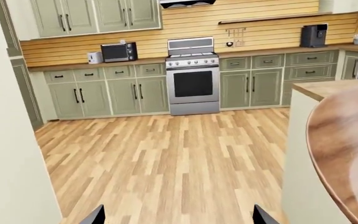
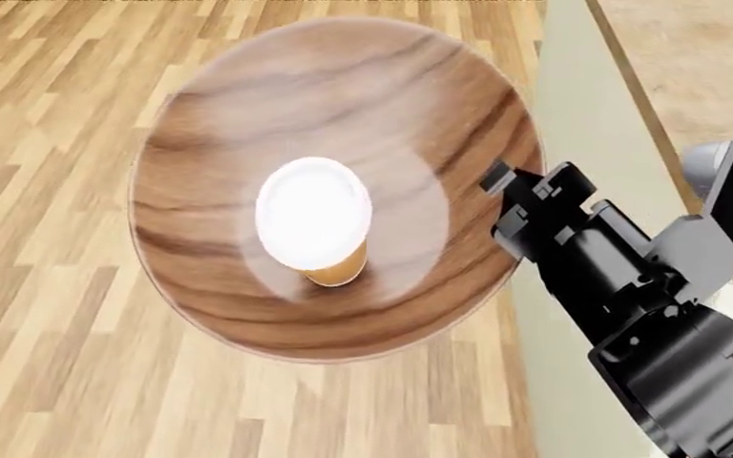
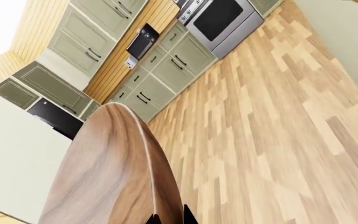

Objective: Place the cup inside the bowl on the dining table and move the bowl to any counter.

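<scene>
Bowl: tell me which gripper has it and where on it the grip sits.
The right gripper holds the bowl by its rim, on the side toward the dining table. The cup stands inside. The left gripper is open, holding nothing.

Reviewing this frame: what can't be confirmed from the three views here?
- Cup base: head view, hidden under its own white lid.
- Right gripper closure: right wrist view, fingertips cut off by the frame edge at the bowl rim.
- Left gripper: left wrist view shows only two finger tips, apart, holding nothing; absent from head view.
- Dining table top: head view, mostly cropped and blocked by the right arm.
</scene>
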